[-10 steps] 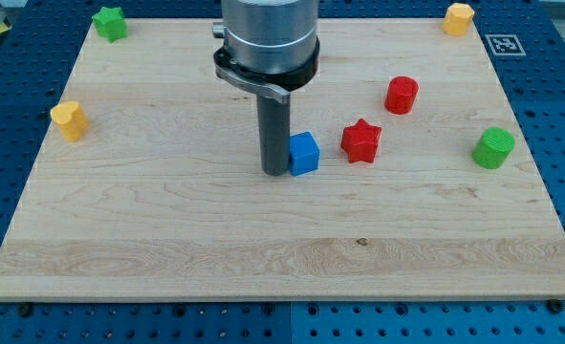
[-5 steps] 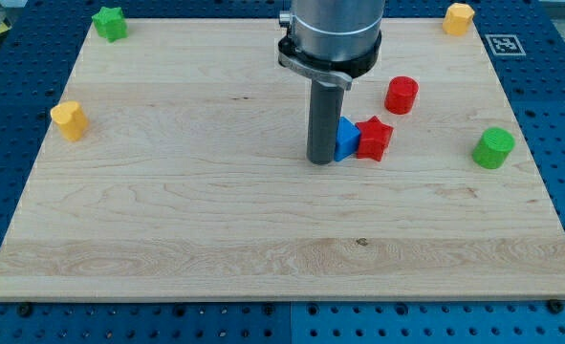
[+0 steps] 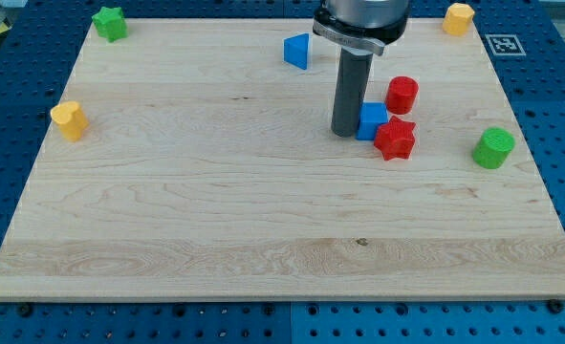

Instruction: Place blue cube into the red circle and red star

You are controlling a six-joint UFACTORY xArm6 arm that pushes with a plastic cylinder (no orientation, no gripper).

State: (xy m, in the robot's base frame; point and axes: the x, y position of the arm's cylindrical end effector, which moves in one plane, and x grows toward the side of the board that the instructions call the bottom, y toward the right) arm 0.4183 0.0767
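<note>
The blue cube (image 3: 373, 120) sits right of centre on the wooden board (image 3: 215, 220). It touches the red star (image 3: 395, 139) at its lower right. The red circle (image 3: 402, 95), a short cylinder, stands just above and right of the cube, nearly touching it. My tip (image 3: 346, 131) rests against the cube's left side. The rod rises to the arm's grey body at the view's top.
A blue triangular block (image 3: 298, 50) lies at the top, left of the rod. A green star (image 3: 110, 22) is at the top left, a yellow block (image 3: 69, 119) at the left, a yellow block (image 3: 458, 17) at the top right, a green cylinder (image 3: 493, 147) at the right.
My tip has moved right and slightly up, pushing the blue cube against the red star and shifting the star right. The blue triangular block has come into sight behind the arm.
</note>
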